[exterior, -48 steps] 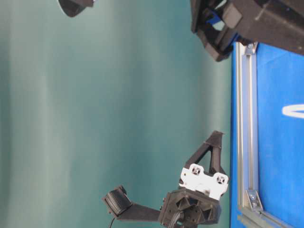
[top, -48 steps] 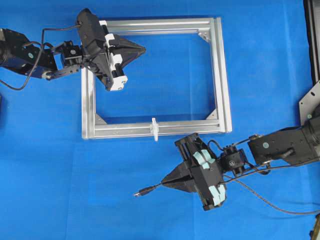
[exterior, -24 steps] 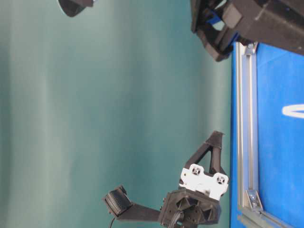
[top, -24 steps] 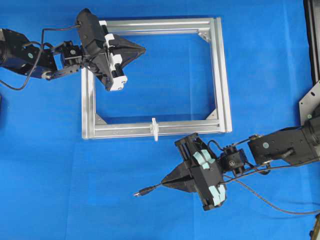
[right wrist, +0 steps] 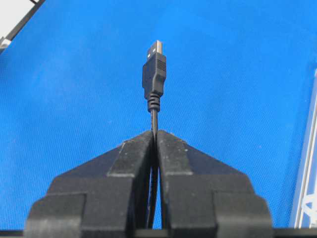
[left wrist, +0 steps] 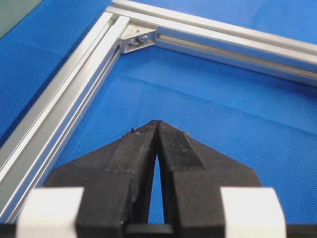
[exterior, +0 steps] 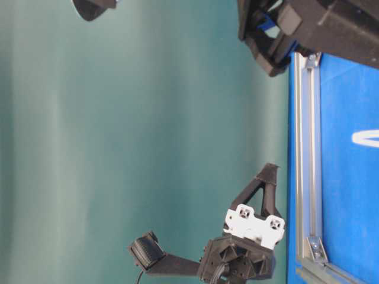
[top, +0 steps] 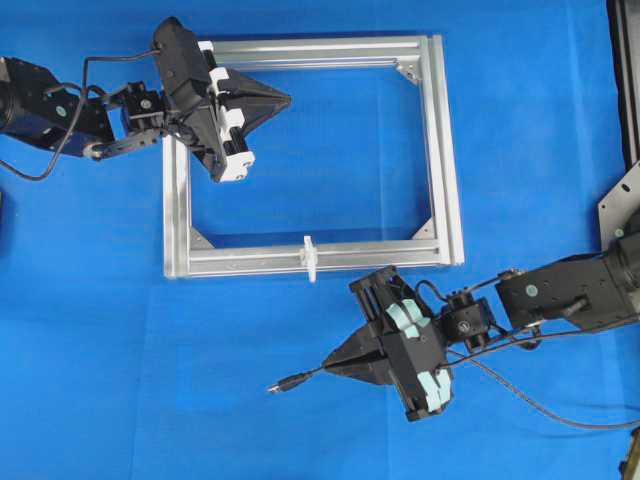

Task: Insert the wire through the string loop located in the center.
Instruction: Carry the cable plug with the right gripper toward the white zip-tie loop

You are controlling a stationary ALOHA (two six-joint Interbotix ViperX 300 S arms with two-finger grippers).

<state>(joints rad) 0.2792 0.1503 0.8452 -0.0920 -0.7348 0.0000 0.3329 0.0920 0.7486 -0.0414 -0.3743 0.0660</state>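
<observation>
The wire [top: 305, 376] is a thin black cable ending in a small plug [right wrist: 154, 70] with a metal tip. My right gripper [top: 328, 368] is shut on the wire a short way behind the plug, which points left, below the frame. The string loop [top: 310, 257] is a small white tie across the middle of the silver frame's [top: 444, 150] near bar, above and slightly left of my right gripper. My left gripper [top: 288, 99] hovers shut and empty inside the frame's upper left part; in its wrist view the left gripper's tips [left wrist: 157, 122] meet over blue cloth.
The frame lies on a blue cloth [top: 110, 370]. The wire trails right from my right gripper toward the edge [top: 560, 417]. A grey bracket [top: 622, 205] and dark gear stand at the right edge. In the left wrist view a corner bracket [left wrist: 137, 39] of the frame shows.
</observation>
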